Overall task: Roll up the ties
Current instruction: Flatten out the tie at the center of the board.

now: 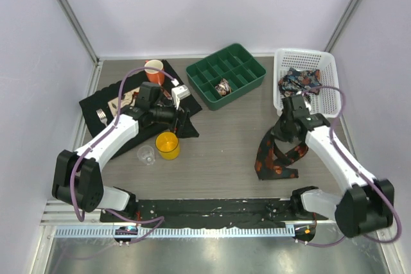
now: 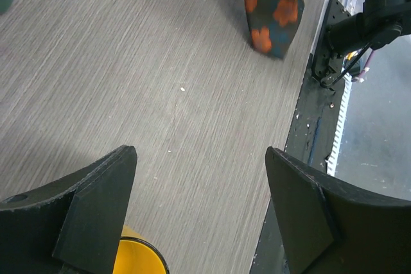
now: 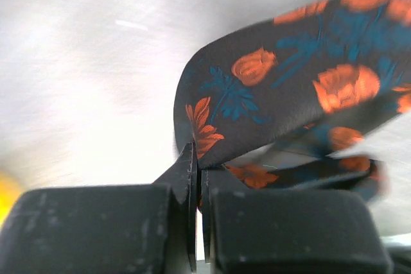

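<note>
A dark tie with orange flowers (image 1: 276, 158) lies folded on the table at the right, one end lifted. My right gripper (image 1: 287, 134) is shut on that tie (image 3: 282, 94), pinching a fold between its fingertips (image 3: 189, 178). The tie's wide end also shows far off in the left wrist view (image 2: 273, 8). A rolled tie (image 1: 224, 86) sits in one compartment of the green tray (image 1: 209, 97). More ties (image 1: 299, 80) lie bundled in the white basket (image 1: 324, 104). My left gripper (image 1: 182, 119) is open and empty (image 2: 200, 184) above the yellow cup.
A yellow cup (image 1: 167, 145) and a small clear cup (image 1: 146, 154) stand left of centre. A black placemat (image 1: 93, 104) at the far left carries an orange cup (image 1: 153, 67), a fork and a flat cream patterned square. A black rail (image 1: 212, 208) runs along the near edge.
</note>
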Robot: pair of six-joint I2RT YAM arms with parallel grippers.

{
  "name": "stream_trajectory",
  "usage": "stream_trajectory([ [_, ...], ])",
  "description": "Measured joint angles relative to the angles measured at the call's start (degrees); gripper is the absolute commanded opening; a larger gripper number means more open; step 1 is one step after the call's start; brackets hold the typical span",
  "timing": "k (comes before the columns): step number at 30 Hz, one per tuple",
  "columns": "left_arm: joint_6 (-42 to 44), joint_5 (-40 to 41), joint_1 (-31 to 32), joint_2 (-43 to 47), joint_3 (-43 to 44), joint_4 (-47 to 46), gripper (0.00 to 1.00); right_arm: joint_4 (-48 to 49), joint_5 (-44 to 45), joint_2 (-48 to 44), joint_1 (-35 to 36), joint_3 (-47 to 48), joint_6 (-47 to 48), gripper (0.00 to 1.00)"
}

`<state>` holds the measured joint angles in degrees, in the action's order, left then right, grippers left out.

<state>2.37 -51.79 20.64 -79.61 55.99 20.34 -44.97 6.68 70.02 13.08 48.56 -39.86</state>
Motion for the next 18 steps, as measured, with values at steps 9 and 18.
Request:
stream_trajectory([
  [9, 2.6, -0.4, 0.0, 0.2, 0.0, -2.6, 0.98, 17.2, -7.4, -19.5, 2.7, 11.7, -14.1, 0.01],
  [18, 4.5, -1.6, 3.6, 1.2, -3.7, -12.7, 0.96, 27.5, -4.1, -19.0, 8.8, 21.8, -23.4, 0.01],
])
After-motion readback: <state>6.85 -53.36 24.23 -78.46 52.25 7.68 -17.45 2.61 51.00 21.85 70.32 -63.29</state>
